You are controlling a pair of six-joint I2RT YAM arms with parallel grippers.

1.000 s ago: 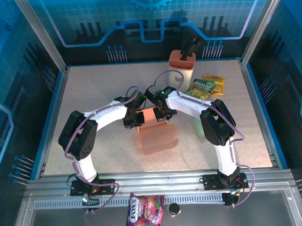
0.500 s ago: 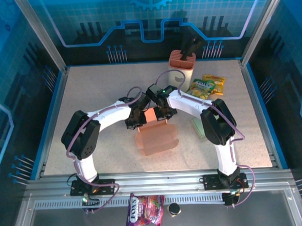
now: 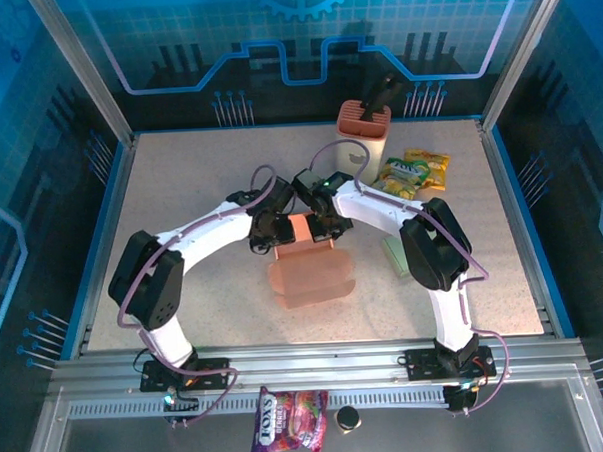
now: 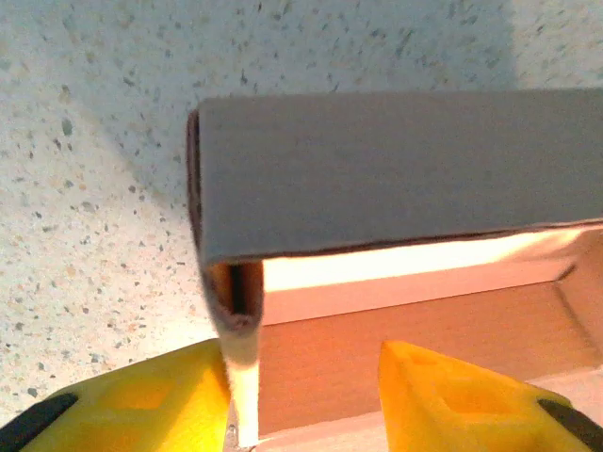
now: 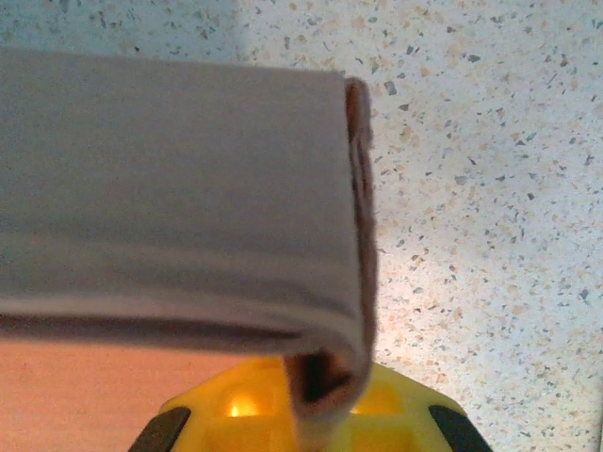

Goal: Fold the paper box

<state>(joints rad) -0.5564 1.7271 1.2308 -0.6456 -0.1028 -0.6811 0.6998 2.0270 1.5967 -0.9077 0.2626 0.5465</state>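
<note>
Enclosure: blue printed panels on an aluminium frame around a speckled beige table. Both white arms reach in from the near edge, elbows out, wrists meeting mid-table.

Salmon-orange paper box lies between the arms. One wall stands upright at the fingers and the rest runs back toward the bases.

Left gripper: yellow fingers spread, straddling the left end of the upright wall. The wall edge is against one finger, with a gap to the other.

Right gripper: fingers pressed together, pinching the doubled wall at its right end.

White tub with orange lid, black tool standing in it, is well beyond the right fingers. Yellow-green snack bags sit just beside it. Purple candy bag and small black cap lie on the front rail behind the bases.
</note>
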